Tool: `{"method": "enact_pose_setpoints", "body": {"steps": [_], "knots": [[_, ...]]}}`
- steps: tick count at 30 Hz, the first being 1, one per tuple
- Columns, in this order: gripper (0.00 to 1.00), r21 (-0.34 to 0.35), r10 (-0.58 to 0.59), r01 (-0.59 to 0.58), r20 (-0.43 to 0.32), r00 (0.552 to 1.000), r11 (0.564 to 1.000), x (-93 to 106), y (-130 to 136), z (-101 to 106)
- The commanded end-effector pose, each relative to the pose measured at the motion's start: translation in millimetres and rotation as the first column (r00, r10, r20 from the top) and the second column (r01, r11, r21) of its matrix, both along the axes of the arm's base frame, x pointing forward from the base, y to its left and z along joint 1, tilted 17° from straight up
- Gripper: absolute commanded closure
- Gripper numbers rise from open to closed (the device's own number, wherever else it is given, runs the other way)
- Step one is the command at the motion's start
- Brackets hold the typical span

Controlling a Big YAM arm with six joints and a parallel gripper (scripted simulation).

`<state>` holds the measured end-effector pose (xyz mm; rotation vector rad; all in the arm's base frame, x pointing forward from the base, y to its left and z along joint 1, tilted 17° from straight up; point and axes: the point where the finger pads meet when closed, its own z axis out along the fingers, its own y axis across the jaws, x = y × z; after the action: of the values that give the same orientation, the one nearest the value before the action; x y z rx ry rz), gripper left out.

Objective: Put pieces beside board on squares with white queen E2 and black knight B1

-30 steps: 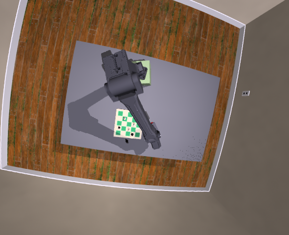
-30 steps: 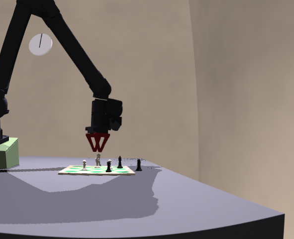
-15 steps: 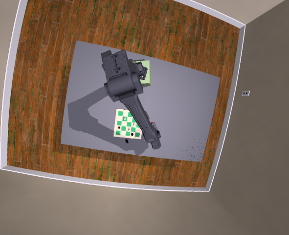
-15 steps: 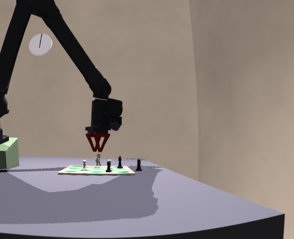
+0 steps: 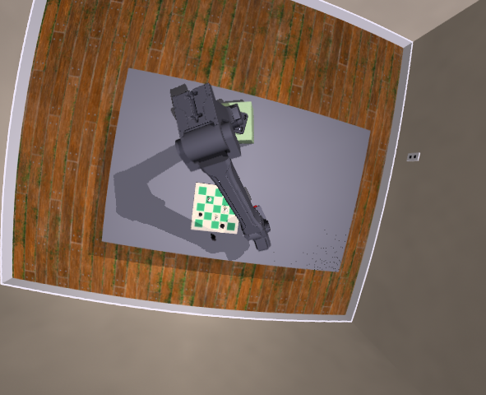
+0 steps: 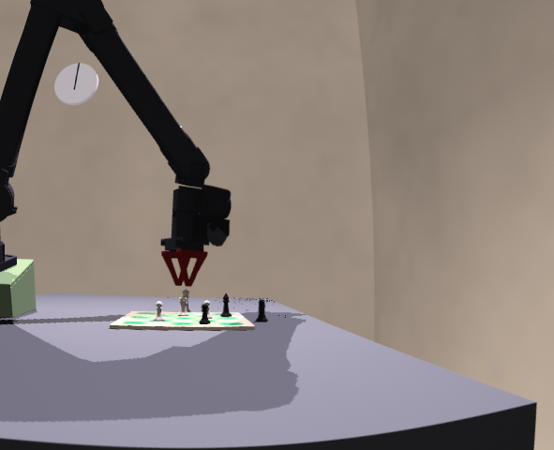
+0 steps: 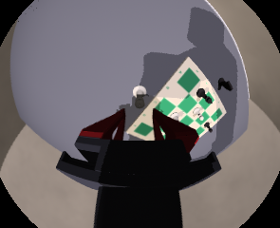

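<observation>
Gripper (image 6: 185,284) (image 7: 139,112) parted, nothing pinched; your wrist view shows the white queen (image 7: 140,97) off the chessboard (image 5: 196,212) (image 6: 180,328) (image 7: 178,76), hidden from above; black knight (image 5: 213,237) (image 6: 261,310) (image 7: 225,85) beside the board too.

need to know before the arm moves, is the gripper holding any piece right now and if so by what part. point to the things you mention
Nothing is held: the gripper (image 6: 185,284) (image 7: 139,112) is open above the table (image 6: 393,387) (image 7: 78,62).
</observation>
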<state>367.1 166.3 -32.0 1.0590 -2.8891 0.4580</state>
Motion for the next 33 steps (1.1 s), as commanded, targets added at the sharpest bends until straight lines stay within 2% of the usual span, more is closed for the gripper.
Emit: {"method": "enact_pose_setpoints", "body": {"steps": [1,8,18,33], "knots": [[0.59,0.032,0.003,-0.005,0.056,0.998,0.999,15.7,5.2,16.8],[0.59,0.033,0.003,-0.005,0.058,0.998,0.999,16.7,5.4,17.3],[0.59,0.046,0.002,-0.006,0.081,0.997,0.999,29.9,12.1,25.0],[0.59,0.047,0.002,-0.006,0.082,0.997,0.999,30.1,12.5,25.2]]}}
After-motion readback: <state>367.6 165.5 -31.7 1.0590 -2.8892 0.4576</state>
